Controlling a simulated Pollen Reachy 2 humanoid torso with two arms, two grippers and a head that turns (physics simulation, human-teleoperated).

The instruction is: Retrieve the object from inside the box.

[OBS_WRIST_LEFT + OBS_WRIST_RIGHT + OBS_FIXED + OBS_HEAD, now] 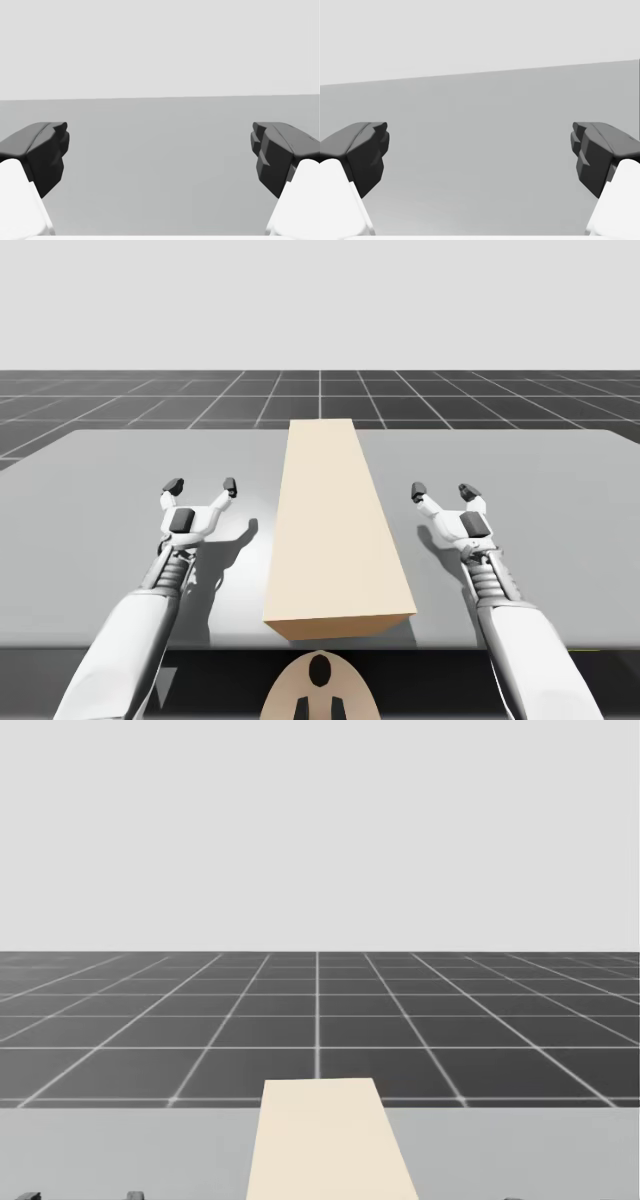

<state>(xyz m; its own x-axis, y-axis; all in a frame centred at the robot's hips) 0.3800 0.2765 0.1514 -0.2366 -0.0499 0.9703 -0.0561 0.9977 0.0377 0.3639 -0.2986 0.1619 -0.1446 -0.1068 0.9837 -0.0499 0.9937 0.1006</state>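
Dark gridded floor ran out past the far end of the box. Grey table carried the box and spread well out to both sides of it.

The box was a long, plain tan slab lying flat mid-table. Its long axis ran straight away from my torso, with the near end at the table's near edge and the far end pointing at the far edge. From the high view the top face looked solid and closed. Contents were hidden, so I couldn't tell what was inside. The head view caught the box's far part, centred, on the same heading.

Left arm came in on the box's left and right arm on its right, both roughly parallel to the box's long axis.

Left gripper sat left of the box, apart from it, about level with its middle. Its jaws were released and spread wide. Right gripper mirrored it on the box's right, also apart, jaws likewise released.

In the left wrist view the fingers stood far apart with bare table between and ahead of them. The right wrist view showed the same, fingers wide.
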